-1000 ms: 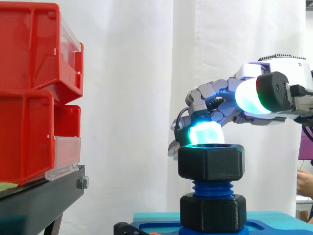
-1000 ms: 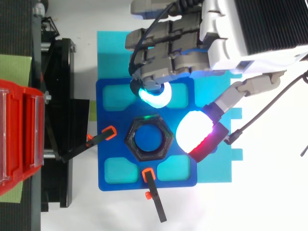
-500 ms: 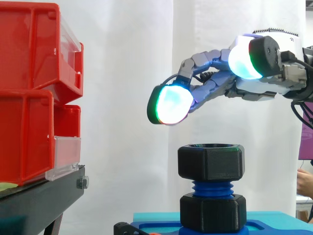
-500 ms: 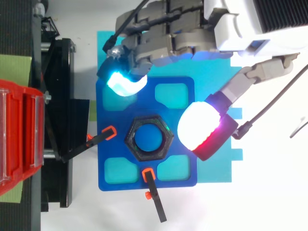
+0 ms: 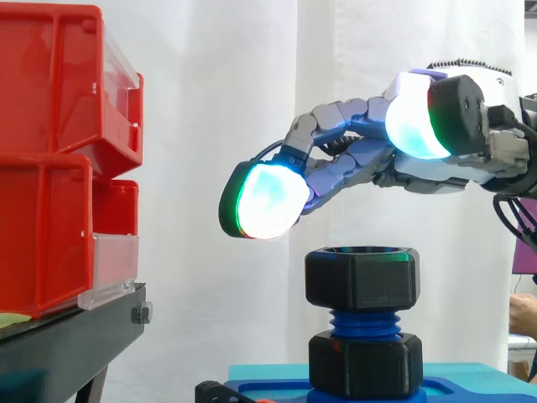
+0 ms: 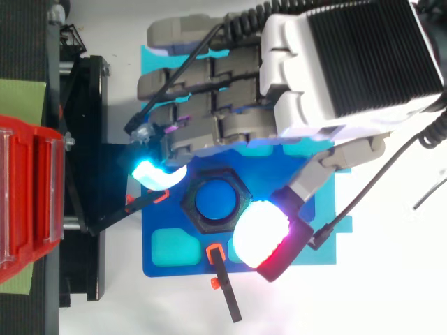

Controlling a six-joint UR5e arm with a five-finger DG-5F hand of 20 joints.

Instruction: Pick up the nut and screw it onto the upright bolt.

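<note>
Hand (image 6: 342, 63): above the work, coming in from the right in the side view; open, stretched forward and loosely spread, holding nothing.
Fingers (image 5: 336, 164): reaching leftward over the nut and past it, drooping a little toward the tips, above it and clear of it.
Fingertip pad (image 5: 267, 200): glowing white with a green edge in the side view, cyan from above; up and to the left of the nut, not touching it.
Thumb pad (image 6: 260, 234): white with a red rim from above, just beside the nut's lower right corner in the top view; high above the nut in the side view, held well apart from the fingers.
Nut (image 5: 361, 277): black, hexagonal, sitting level on the top of the bolt; from above, a hex ring round the blue bolt end.
Bolt (image 5: 363, 323): blue, upright, threads bare between the nut and the collar below.
Collar (image 5: 365, 363): black, hexagonal, at the foot of the bolt, resting on the plate.
Plate (image 6: 185, 266): dark blue, with lighter cyan pockets, lying on the mat.
Mat (image 5: 268, 371): cyan, under the plate.
Clamps: black with orange tips, one (image 6: 159, 197) left of the nut, the other (image 6: 216, 252) below it in the top view, both just beside it.
Bins (image 5: 50, 159): red, stacked, well to the left of the bolt.
Stand (image 5: 75, 340): black, under the bins.
Curtain (image 5: 218, 101): white, behind everything.
</note>
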